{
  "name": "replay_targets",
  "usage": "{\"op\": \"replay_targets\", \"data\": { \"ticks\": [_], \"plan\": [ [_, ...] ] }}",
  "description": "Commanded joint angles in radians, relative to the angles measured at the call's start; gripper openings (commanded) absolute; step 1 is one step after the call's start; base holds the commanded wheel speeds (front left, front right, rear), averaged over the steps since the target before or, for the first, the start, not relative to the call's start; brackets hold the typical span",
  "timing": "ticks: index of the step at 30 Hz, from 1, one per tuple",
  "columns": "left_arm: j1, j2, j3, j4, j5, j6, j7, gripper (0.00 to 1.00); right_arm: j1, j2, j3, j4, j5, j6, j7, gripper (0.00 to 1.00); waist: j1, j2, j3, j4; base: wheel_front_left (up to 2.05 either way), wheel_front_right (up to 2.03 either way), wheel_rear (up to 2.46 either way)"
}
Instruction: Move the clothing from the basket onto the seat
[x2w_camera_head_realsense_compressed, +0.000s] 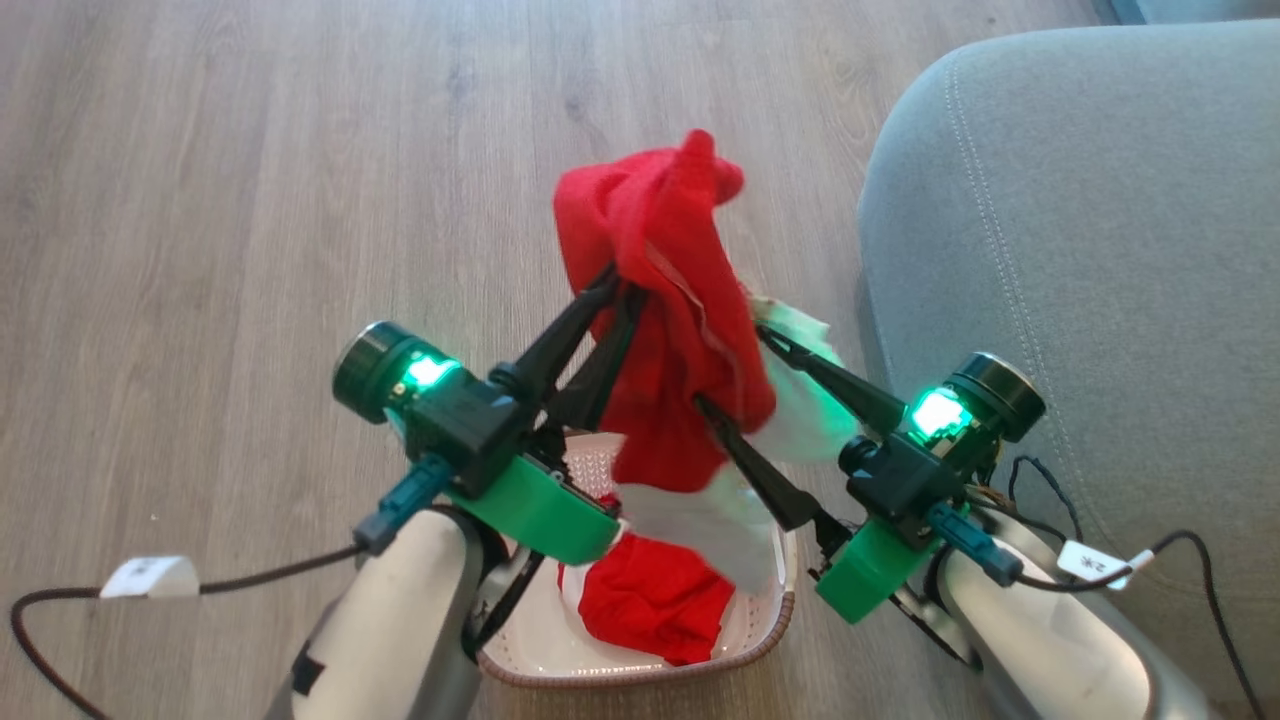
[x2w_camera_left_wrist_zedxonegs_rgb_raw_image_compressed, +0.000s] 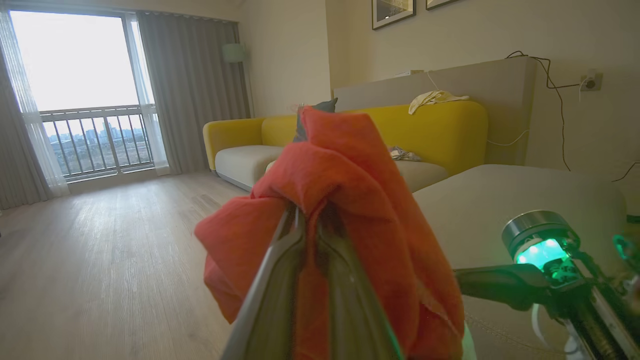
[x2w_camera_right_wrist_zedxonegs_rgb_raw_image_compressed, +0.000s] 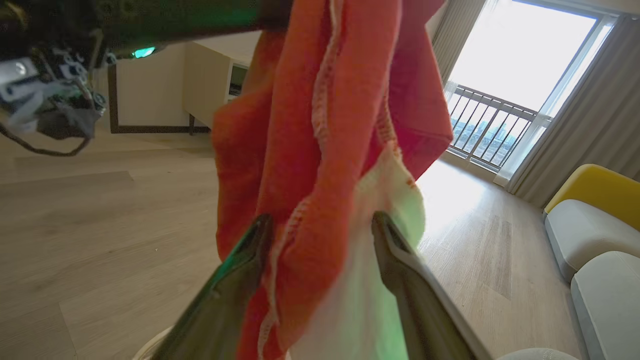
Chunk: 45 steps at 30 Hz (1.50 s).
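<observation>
My left gripper (x2w_camera_head_realsense_compressed: 615, 285) is shut on a red piece of clothing (x2w_camera_head_realsense_compressed: 665, 300) and holds it up above the basket (x2w_camera_head_realsense_compressed: 640, 675). The garment's red folds and white panel hang down between the spread fingers of my right gripper (x2w_camera_head_realsense_compressed: 730, 370), which is open. In the left wrist view the left gripper (x2w_camera_left_wrist_zedxonegs_rgb_raw_image_compressed: 310, 215) pinches the bunched red clothing (x2w_camera_left_wrist_zedxonegs_rgb_raw_image_compressed: 350, 180). The right wrist view shows the right gripper (x2w_camera_right_wrist_zedxonegs_rgb_raw_image_compressed: 320, 230) open with the clothing (x2w_camera_right_wrist_zedxonegs_rgb_raw_image_compressed: 325, 150) hanging between its fingers. A second red garment (x2w_camera_head_realsense_compressed: 655, 600) lies in the basket. The grey-green seat (x2w_camera_head_realsense_compressed: 1080, 250) is at the right.
Wooden floor (x2w_camera_head_realsense_compressed: 250, 200) stretches left of and beyond the basket. Black cables (x2w_camera_head_realsense_compressed: 1190, 560) trail from both forearms. A yellow sofa (x2w_camera_left_wrist_zedxonegs_rgb_raw_image_compressed: 435, 130) stands by the far wall, and a balcony window (x2w_camera_left_wrist_zedxonegs_rgb_raw_image_compressed: 75, 75) is beyond it.
</observation>
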Motion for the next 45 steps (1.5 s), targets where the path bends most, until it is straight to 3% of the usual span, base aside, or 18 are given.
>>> {"op": "replay_targets", "data": {
  "ticks": [1, 10, 18, 19, 20, 45],
  "plan": [
    [-0.043, 0.009, 0.021, -0.04, 0.011, -0.004, -0.009, 0.0, -0.036, -0.006, 0.011, -0.018, -0.002, 0.0, -0.006, 1.0, 0.0, 0.0, -0.001, 0.002, 0.0, 0.0, 0.0],
    [-0.038, 0.009, -0.052, -0.034, 0.02, -0.018, -0.009, 0.0, -0.105, 0.021, 0.081, 0.073, -0.009, 0.0, -0.006, 1.0, 0.0, 0.0, -0.002, 0.009, 0.0, 0.0, 0.0],
    [-0.045, 0.009, -0.107, -0.036, 0.008, -0.023, -0.009, 0.0, -0.151, 0.096, 0.074, 0.156, -0.036, 0.0, -0.006, 1.0, 0.0, 0.0, 0.003, 0.021, 0.0, 0.0, 0.0],
    [-0.046, 0.009, -0.111, -0.035, 0.006, -0.023, -0.009, 0.0, -0.149, 0.107, 0.064, 0.166, -0.033, 0.0, -0.006, 0.42, 0.0, 0.0, 0.002, 0.024, 0.0, 0.0, 0.0],
    [-0.046, 0.009, -0.114, -0.034, 0.004, -0.023, -0.009, 0.0, -0.148, 0.119, 0.049, 0.171, -0.03, 0.0, -0.006, 0.0, 0.0, 0.0, 0.001, 0.027, 0.0, 0.0, 0.0],
    [0.01, 0.009, -0.039, 0.053, 0.001, -0.011, -0.009, 0.0, -0.083, 0.184, -0.185, 0.155, -0.018, 0.0, -0.006, 0.0, 0.0, 0.0, -0.026, 0.025, 0.0, 0.0, 0.0]
  ]
}}
